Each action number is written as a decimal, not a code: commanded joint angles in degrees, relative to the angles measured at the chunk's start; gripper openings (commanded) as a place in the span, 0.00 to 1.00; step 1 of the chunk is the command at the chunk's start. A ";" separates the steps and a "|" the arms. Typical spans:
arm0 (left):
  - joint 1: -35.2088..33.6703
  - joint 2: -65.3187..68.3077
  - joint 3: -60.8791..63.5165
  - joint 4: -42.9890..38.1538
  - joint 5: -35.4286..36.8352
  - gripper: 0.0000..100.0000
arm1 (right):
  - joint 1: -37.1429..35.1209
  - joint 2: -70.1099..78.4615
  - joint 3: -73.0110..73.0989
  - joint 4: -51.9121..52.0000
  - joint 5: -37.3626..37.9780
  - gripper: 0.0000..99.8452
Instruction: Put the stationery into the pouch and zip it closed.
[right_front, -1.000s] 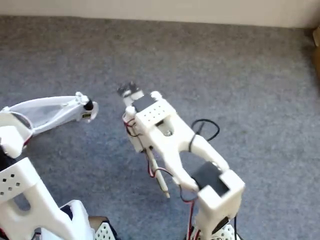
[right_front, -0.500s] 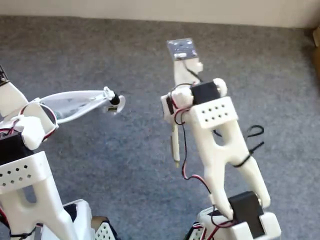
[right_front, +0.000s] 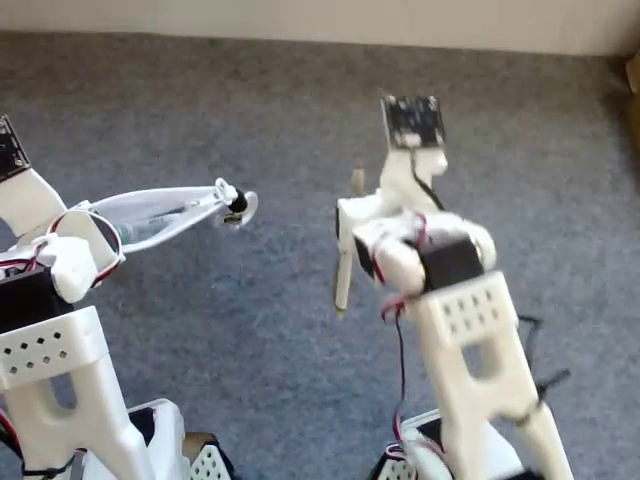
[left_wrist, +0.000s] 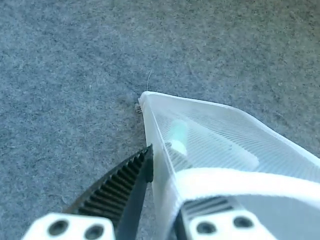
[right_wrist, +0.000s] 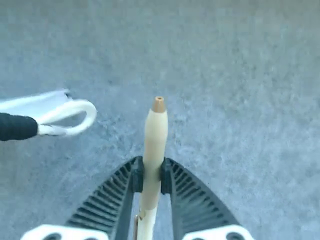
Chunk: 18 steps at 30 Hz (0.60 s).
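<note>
1. Lower left of the high view: the left gripper (left_wrist: 159, 172) is clamped on the rim of the clear pouch (right_front: 160, 215).
2. The pouch reaches toward frame centre over the grey carpet (right_front: 200, 100), with a pale item (left_wrist: 177, 137) inside.
3. Centre: the right gripper (right_wrist: 150, 175) pinches a cream pen (right_front: 343, 275) tight, near the pouch's zip pull (right_front: 238, 205) but apart from it.
4. Top edge: a pale wall (right_front: 300, 20).
</note>
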 joint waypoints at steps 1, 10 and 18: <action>1.45 0.48 -0.31 -0.97 -0.44 0.05 | -2.68 -12.26 8.75 -10.15 -0.79 0.00; 1.36 0.48 -0.13 -0.97 -0.44 0.05 | -13.76 -33.36 30.37 -33.27 -0.79 0.00; 1.36 0.75 -0.13 -0.97 -0.44 0.05 | -21.32 -46.73 43.82 -47.96 -0.79 0.00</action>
